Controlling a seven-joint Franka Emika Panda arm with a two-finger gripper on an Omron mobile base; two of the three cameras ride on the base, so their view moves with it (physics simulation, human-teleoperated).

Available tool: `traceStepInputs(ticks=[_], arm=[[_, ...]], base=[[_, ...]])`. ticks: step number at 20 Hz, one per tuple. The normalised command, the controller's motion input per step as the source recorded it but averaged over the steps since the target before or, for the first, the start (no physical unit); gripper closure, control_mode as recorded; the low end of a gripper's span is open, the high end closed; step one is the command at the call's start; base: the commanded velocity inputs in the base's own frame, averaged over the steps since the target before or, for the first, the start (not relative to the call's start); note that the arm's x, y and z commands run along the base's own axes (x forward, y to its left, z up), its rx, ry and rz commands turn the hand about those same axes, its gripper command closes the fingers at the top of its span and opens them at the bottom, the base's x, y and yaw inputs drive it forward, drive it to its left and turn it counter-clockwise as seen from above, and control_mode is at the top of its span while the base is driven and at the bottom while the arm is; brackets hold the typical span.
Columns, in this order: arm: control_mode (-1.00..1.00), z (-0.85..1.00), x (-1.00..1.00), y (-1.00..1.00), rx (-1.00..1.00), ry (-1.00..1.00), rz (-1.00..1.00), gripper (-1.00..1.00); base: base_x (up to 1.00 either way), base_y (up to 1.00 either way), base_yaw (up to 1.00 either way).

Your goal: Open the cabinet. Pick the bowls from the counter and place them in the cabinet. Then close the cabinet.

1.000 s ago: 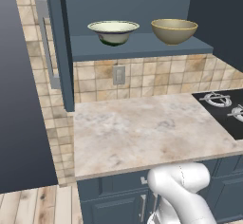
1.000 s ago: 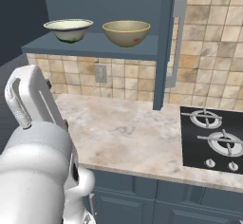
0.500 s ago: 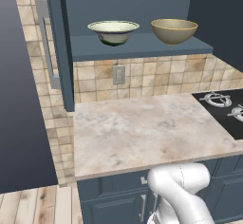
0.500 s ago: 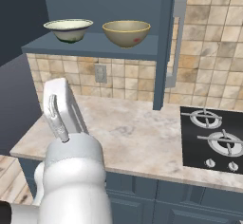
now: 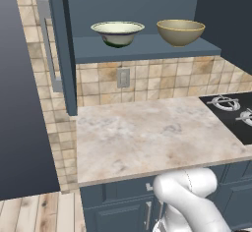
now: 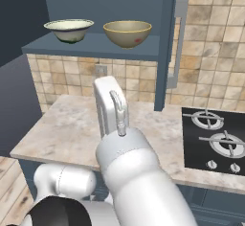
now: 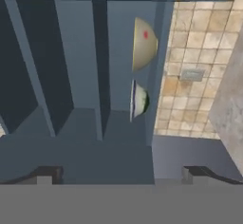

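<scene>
bowls (image 7: 142,71) side by side on open cabinet (image 7: 80,76) shelf, well ahead of gripper (image 7: 123,174), jaws wide apart, empty

Setting: a home kitchen, computer-rendered. Evidence follows. Dark blue-grey wall cabinet (image 5: 147,0) with doors swung open; long silver bar handle (image 6: 178,43) on one door. Two bowls on its shelf: cream-green bowl (image 5: 117,33) and mustard bowl (image 5: 180,31), side by side, apart. Marbled beige-pink stone tabletop (image 5: 147,132) over blue base cabinets (image 5: 118,206). Black gas stovetop (image 6: 215,139) with burner grates and knobs, flush beside the stone slab. Tan tiled backsplash (image 5: 162,78) carrying a wall outlet (image 5: 123,77). Wood-plank floor (image 5: 39,216) at lower left.
</scene>
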Motion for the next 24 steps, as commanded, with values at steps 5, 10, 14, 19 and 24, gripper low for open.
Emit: traceStepInputs(ticks=[5, 10, 14, 19, 24], arm=[[-1.0, -0.01, 0.2, -0.27, 0.03, 0.0, 0.18, -1.0], [-1.0, -0.09, 0.27, -0.24, 0.01, -0.01, 0.18, -1.0], [-1.0, -0.14, 0.4, -0.21, 0.01, -0.01, 0.18, -1.0], [-1.0, -0.08, 0.44, -0.19, 0.01, -0.02, 0.15, -1.0], [-1.0, 0.0, 0.29, -0.41, 0.06, 0.0, 0.11, -1.0]], base=[[0.0, 0.0, 0.0], [0.0, 0.0, 0.0], [0.0, 0.0, 0.0], [0.0, 0.0, 0.0], [0.0, 0.0, 0.0]])
